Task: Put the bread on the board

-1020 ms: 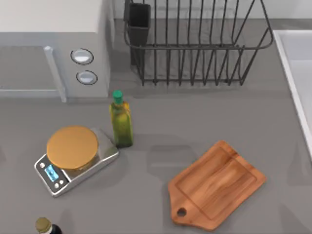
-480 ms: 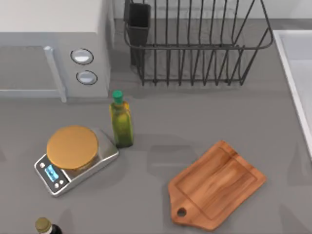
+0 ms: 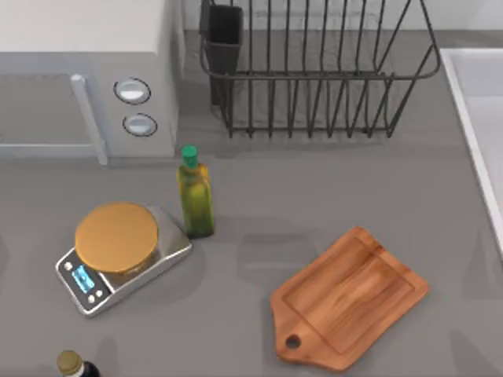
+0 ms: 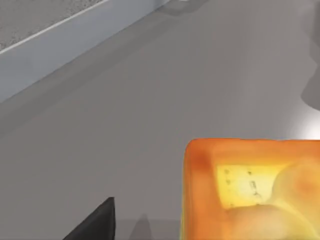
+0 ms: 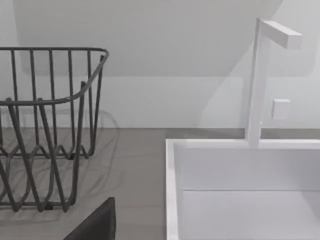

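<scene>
The board (image 3: 350, 301) lies bare, angled at the table's right front, bare grey counter all round; the bread (image 4: 252, 189) lies on the counter under the left wrist camera. Neither gripper's grip can be told.

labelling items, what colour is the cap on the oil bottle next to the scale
Green, above yellow-green oil bottle beside the scale; clearest in the top view.

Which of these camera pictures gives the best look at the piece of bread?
The left wrist view: the bread sits close up, golden face and orange-brown crust, lying on the grey counter. The top view shows the board without it; the right wrist view faces the sink and rack.
</scene>
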Action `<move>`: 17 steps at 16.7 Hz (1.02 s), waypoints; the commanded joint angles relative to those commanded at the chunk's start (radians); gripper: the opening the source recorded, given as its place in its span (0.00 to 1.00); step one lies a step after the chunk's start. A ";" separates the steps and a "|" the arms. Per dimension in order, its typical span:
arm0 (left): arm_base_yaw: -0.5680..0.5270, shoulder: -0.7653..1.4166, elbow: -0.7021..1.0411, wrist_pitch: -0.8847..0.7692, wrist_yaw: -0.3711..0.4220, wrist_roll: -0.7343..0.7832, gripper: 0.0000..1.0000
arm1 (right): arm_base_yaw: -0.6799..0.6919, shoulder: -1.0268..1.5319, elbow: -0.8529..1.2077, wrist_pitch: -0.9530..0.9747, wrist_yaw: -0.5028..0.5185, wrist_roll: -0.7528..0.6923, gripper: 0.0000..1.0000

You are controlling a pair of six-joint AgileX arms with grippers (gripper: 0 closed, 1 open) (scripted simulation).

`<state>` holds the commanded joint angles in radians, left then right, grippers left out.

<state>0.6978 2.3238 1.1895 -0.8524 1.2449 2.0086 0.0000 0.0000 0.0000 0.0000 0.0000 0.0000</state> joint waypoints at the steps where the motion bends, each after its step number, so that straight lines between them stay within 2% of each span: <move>1: 0.000 0.000 0.000 0.000 0.000 0.000 1.00 | 0.000 0.000 0.000 0.000 0.000 0.000 1.00; 2: 0.000 0.000 0.000 0.000 0.000 0.000 1.00 | 0.000 0.000 0.000 0.000 0.000 0.000 1.00; 15: 0.000 0.000 0.000 0.000 0.000 0.000 0.02 | 0.000 0.000 0.000 0.000 0.000 0.000 1.00; 17: 0.000 0.000 0.000 0.000 0.000 0.000 0.00 | 0.000 0.000 0.000 0.000 0.000 0.000 1.00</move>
<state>0.6978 2.3238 1.1895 -0.8524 1.2449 2.0086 0.0000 0.0000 0.0000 0.0000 0.0000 0.0000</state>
